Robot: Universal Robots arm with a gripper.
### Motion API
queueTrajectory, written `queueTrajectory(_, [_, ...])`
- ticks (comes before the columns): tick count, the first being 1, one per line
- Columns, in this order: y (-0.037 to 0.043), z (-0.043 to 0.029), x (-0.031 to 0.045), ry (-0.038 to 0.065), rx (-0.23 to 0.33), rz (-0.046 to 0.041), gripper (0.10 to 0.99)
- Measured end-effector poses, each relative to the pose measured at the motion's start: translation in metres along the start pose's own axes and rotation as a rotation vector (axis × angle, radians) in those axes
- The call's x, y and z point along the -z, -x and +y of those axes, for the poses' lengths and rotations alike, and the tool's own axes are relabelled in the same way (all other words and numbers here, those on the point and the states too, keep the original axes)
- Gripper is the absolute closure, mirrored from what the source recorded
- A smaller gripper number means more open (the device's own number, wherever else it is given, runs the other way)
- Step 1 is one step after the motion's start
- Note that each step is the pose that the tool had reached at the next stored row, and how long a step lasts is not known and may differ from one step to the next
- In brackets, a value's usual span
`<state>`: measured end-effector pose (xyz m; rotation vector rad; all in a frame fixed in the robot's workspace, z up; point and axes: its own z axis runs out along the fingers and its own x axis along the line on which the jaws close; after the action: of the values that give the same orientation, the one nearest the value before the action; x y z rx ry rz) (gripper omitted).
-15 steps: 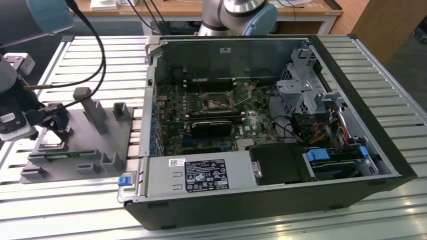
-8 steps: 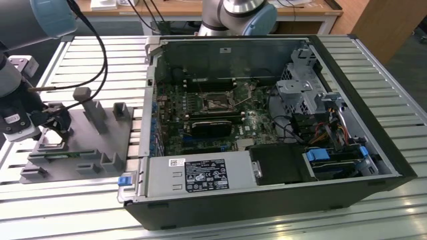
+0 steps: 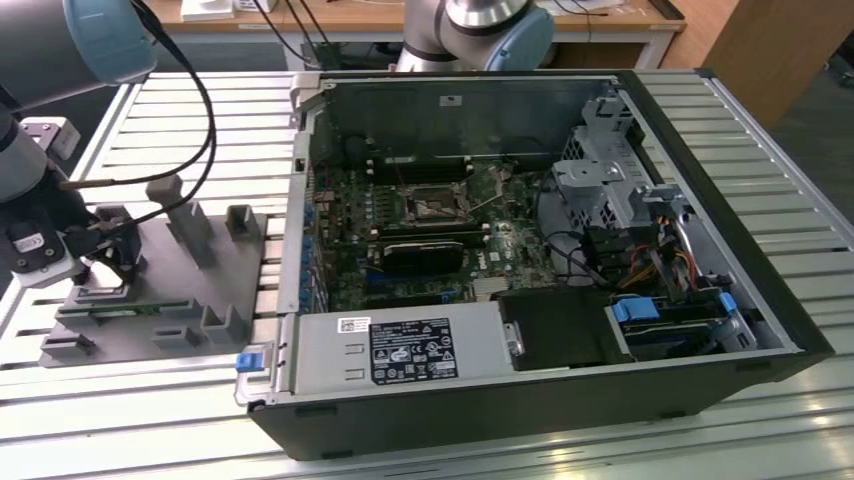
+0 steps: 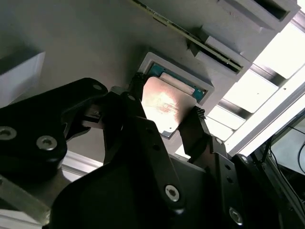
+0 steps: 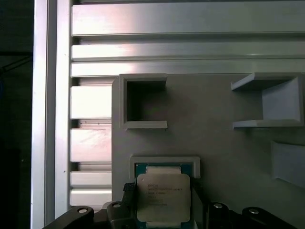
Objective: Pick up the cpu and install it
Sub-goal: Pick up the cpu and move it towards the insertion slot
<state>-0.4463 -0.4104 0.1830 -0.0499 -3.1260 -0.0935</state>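
Note:
The cpu (image 4: 162, 107) (image 5: 163, 198) is a flat square chip with a shiny metal top. My gripper (image 4: 167, 98) (image 5: 162, 191) is open around it, one black finger (image 4: 136, 88) beside each of two opposite edges. The chip rests in a shallow framed pocket (image 4: 200, 88) (image 5: 164, 161) in the grey fixture plate (image 3: 187, 270). In the exterior view the gripper (image 3: 100, 262) is low over that plate, at the exterior view's left. The open computer case (image 3: 534, 250) lies to its right, with the motherboard socket (image 3: 434, 205) near the board's middle.
Grey fixture blocks (image 3: 187, 225) and open-sided holders (image 5: 143, 102) stand up from the plate around the pocket. Everything rests on a slatted metal table (image 3: 200, 110). Inside the case are a black heatsink block (image 3: 420, 255), a drive cage (image 3: 601, 170) and loose cables (image 3: 654, 260).

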Motion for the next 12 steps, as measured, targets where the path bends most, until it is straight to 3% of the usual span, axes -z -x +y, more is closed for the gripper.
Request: queueTrajectory(12, [-0.0002, 0.0015, 0.0019, 0.000, 0.002, -0.0007, 0.510])
